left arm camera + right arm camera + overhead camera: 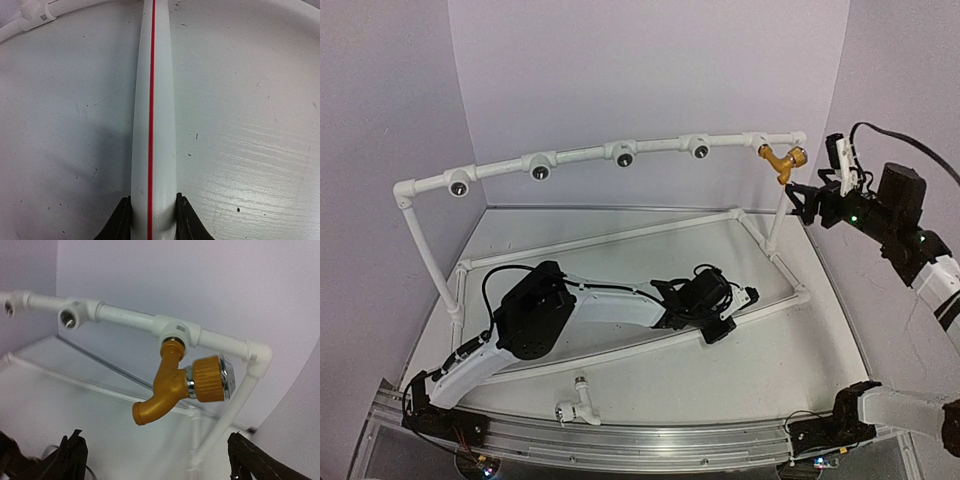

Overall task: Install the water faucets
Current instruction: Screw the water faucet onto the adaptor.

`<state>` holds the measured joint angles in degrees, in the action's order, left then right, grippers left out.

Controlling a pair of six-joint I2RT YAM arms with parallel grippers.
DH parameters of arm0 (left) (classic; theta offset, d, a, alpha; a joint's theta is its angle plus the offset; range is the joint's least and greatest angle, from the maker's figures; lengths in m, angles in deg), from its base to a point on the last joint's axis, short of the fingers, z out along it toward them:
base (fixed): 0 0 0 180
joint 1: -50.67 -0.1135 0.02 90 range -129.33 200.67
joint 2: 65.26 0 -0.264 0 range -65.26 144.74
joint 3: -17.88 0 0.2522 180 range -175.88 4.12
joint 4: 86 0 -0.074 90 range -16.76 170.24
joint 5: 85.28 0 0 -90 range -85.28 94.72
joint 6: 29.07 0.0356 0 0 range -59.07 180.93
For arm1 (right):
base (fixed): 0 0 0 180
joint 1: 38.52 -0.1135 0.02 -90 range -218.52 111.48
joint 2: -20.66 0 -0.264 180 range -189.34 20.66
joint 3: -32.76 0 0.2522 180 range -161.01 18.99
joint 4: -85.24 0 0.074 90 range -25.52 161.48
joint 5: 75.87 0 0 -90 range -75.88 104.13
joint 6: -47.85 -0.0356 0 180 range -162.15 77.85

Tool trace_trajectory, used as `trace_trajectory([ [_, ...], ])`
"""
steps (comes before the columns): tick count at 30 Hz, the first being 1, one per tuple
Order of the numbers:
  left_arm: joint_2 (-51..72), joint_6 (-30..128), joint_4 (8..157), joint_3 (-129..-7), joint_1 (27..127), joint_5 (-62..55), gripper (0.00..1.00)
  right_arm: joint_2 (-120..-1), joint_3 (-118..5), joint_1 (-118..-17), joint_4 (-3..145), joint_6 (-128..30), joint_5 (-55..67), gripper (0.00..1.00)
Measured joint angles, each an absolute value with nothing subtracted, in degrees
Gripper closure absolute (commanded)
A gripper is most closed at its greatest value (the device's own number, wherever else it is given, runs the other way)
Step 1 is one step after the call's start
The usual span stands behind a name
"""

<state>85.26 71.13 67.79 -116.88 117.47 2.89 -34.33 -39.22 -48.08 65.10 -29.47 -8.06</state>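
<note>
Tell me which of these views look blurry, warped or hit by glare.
Top external: soft and grainy, and the wide lens bows the pipe frame into an arc. Left wrist: the striped pipe bulges close to the lens, with a glare sheen on the table. Right wrist: the yellow-orange faucet is sharp, while the dark fingers at the bottom edge are blurred.

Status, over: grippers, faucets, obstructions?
Left gripper shut on red-striped frame pipe. Right gripper open, clear of yellow faucet, seated in end socket. White faucet loose on table. Other sockets unobstructed.

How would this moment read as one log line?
yellow faucet: in rightmost socket | right hand: open, off it | left hand: shut on pipe | white faucet: on table
</note>
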Motion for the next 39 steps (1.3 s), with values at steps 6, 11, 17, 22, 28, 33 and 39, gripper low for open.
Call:
trace_trajectory([
  [6, 85.3, 71.1, 67.8, -117.0, 117.5, 2.9, 1.00, -35.3, -43.9, -48.2, 56.6, 18.6, -10.9, 0.02],
  [11, 85.3, 71.1, 67.8, -117.0, 117.5, 2.9, 1.00, -41.3, -49.3, -48.2, 56.1, 42.3, -9.4, 0.02],
  [17, 85.3, 71.1, 67.8, -117.0, 117.5, 2.9, 1.00, -44.8, -50.8, -49.4, 58.9, 57.8, -5.6, 0.08],
  [22, 85.3, 71.1, 67.8, -117.1, 117.5, 2.9, 1.00, -47.2, -49.2, -52.8, 64.8, 63.3, -1.0, 0.35],
  [28, 85.3, 71.1, 67.5, -117.3, 117.5, 2.9, 1.00, -50.6, -48.1, -56.8, 71.0, 61.2, 6.2, 0.70],
  [33, 85.4, 71.1, 67.2, -117.4, 117.5, 2.7, 1.00, -52.4, -47.6, -59.3, 76.0, 47.7, 13.3, 0.98],
  [39, 85.4, 71.1, 67.2, -117.4, 117.5, 2.8, 1.00, -52.9, -47.8, -60.6, 76.3, 6.7, 18.9, 1.00],
])
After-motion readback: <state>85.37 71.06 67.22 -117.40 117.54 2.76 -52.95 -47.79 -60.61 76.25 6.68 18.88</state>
